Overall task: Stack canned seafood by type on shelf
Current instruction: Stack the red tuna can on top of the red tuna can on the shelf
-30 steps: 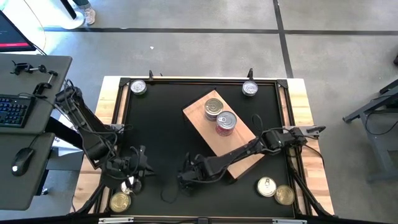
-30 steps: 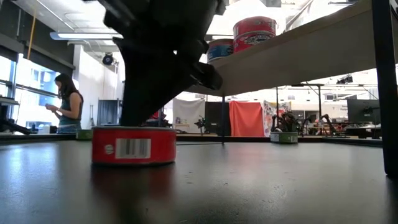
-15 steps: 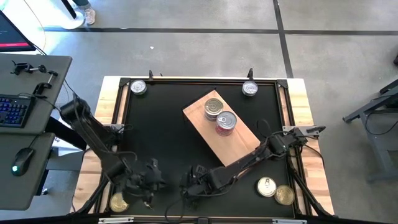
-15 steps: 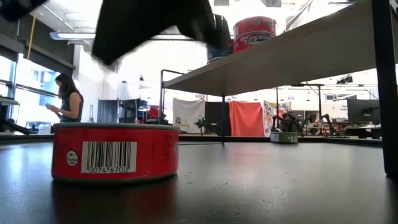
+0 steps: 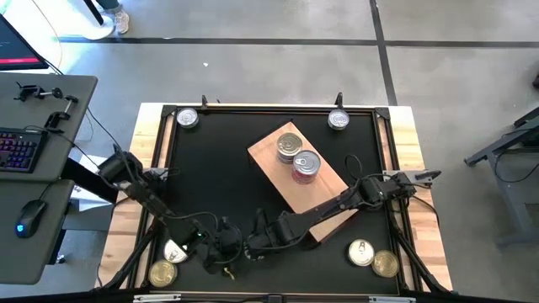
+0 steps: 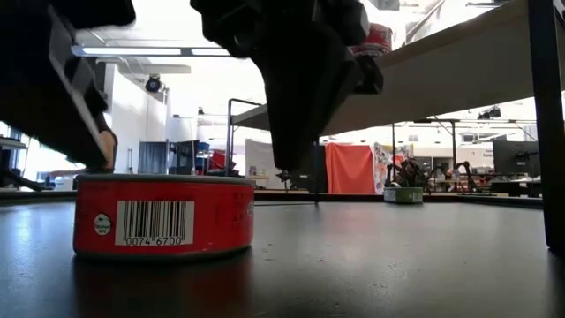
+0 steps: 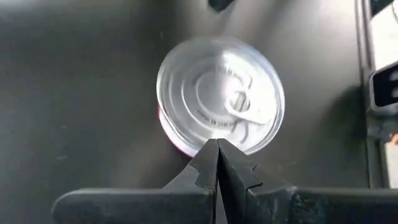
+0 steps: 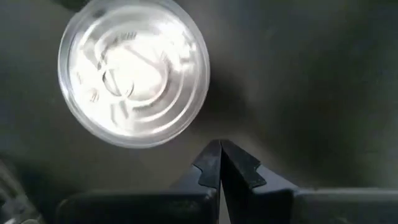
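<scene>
— What carries everything?
— A black square tabletop [image 5: 221, 164], with a light-brown wooden shelf standing on legs diagonally mid-table.
— And the tins?
— Round silver and gold cans [image 5: 187, 118] sit at all four corners.

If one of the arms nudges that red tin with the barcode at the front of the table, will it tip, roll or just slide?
The red tin sits flat on its base and is far wider than tall, so it would probably slide, not tip. It looks rigid, so it shouldn't dent. Rolling seems unlikely unless it lands on its edge. The smooth silver lid may be slippery under closed jaws.

high cam straight down, low cam table-level, wrist cams close, all share red-sided tin [image 6: 163, 215]
</scene>
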You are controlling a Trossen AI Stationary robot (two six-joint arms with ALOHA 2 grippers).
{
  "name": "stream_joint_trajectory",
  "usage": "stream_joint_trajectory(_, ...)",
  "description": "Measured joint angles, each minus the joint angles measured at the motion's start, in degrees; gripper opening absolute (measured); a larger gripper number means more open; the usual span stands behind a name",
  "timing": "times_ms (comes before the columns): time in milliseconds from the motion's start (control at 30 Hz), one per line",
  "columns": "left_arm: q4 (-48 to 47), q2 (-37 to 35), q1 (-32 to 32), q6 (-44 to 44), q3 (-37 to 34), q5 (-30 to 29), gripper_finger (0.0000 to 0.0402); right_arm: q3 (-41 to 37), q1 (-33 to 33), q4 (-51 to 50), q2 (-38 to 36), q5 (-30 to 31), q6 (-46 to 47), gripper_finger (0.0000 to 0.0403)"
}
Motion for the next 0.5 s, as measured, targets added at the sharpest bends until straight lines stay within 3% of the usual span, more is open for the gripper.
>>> stream_joint_trajectory(100, 1.68, 1.5, 0.55, 0.47, 0.07, 2.2, 0.0, -2.29, 0.02, 3.63, -0.02, -1.87, -0.37, 0.0)
stream_joint_trajectory(500, 3.93, 2.38, 0.56, 2.62, 0.07, 1.48, 0.0, -7.92, 0.55, 10.78, -0.01, -3.67, 2.5, 0.0)
